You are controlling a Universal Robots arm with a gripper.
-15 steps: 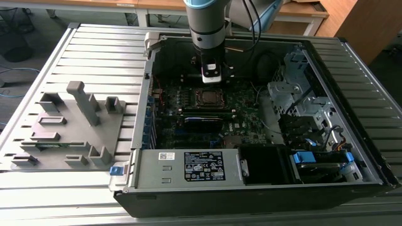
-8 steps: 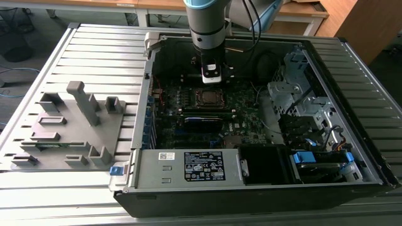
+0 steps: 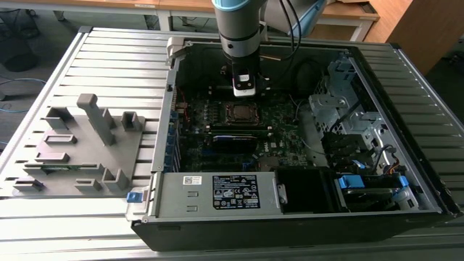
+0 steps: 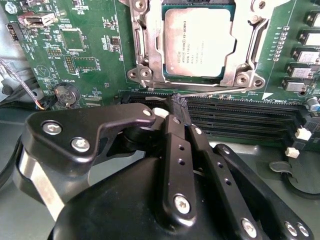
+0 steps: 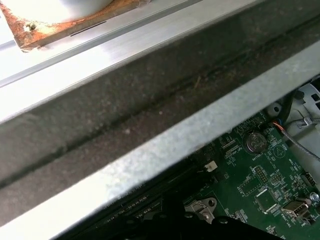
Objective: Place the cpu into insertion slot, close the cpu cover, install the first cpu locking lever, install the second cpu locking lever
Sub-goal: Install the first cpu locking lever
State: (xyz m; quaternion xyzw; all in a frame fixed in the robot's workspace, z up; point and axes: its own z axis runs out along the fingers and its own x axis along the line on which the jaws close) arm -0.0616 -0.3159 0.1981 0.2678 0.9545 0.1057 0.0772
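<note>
This looks like a robotics lab or test workshop set up in an office-like room. A desktop computer case [image 3: 290, 231] lies open on its side on a table [image 3: 116, 54] of grooved aluminium profiles, its green motherboard [image 4: 90, 50] bare, and a robot arm [image 3: 239, 27] reaches down into it. Near the table's edge at the exterior view's left sits a grey fixture [image 3: 80, 147] with upright holders. Beyond the far edge stand light wooden desks [image 3: 181, 6], and cables [image 3: 14, 87] trail over the grey floor.
</note>
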